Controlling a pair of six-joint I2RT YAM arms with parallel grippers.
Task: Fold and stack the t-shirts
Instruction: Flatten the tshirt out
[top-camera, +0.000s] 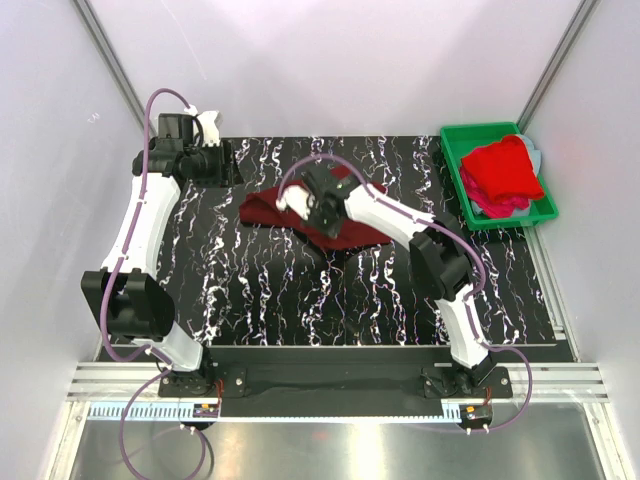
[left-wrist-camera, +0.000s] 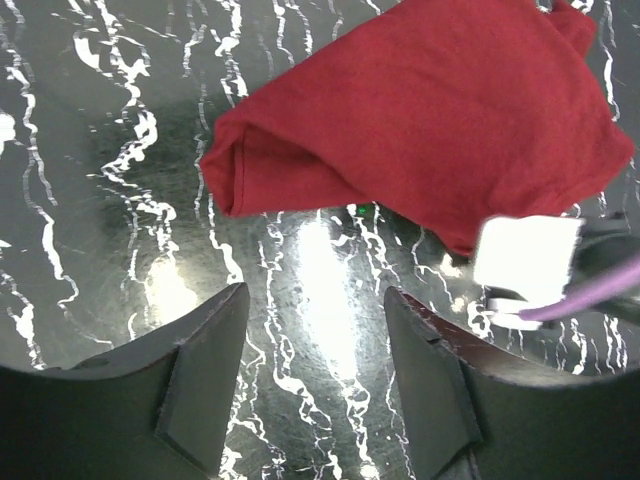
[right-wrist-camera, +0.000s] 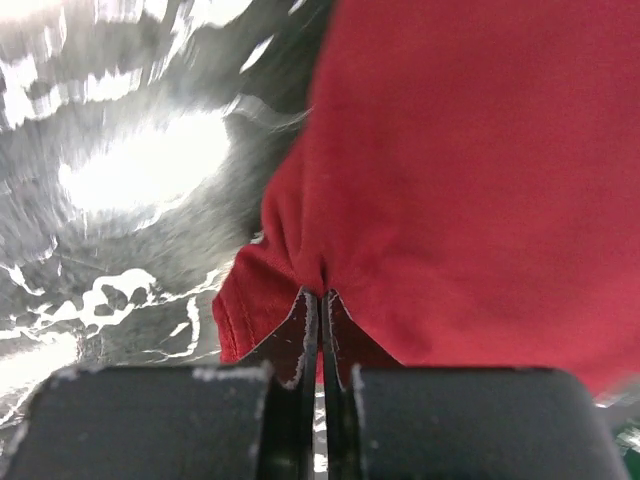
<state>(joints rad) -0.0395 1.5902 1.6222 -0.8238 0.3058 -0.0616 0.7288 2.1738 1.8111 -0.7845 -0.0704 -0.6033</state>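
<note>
The maroon shirt (top-camera: 345, 238) lay bunched near the middle of the table (top-camera: 260, 290); in the top view its long axis ran roughly along the 9-to-3 line, the 3 o'clock end a little nearer the arm bases.

The right gripper (top-camera: 302, 200) stood over the shirt's near side, around the middle of its length; in the right wrist view the right gripper (right-wrist-camera: 318, 300) had its jaws closed to a hairline gap, with a fold of the shirt (right-wrist-camera: 470, 150) pinched between the tips near a hemmed corner.

The left gripper (top-camera: 215, 160) hung at the table's far-left corner, apart from the cloth; in the left wrist view the left gripper (left-wrist-camera: 315, 295) had its jaws wide apart and held nothing; only bare table showed between the fingers (left-wrist-camera: 215, 350).

Governing relation: from the left gripper the shirt lay at about 4 o'clock in the top view; in the left wrist view the rolled end of the shirt (left-wrist-camera: 430, 110) sat at about 11 o'clock, near but not touching. The right arm was therefore the nearer; the left would probably have to travel toward 4 o'clock to reach the free 9 o'clock end.

A red shirt (top-camera: 505, 170) and a pink shirt (top-camera: 500, 207) lay in the bin (top-camera: 452, 160) at the table's 2 o'clock corner; judged from this, folding of the maroon shirt was unfinished.
</note>
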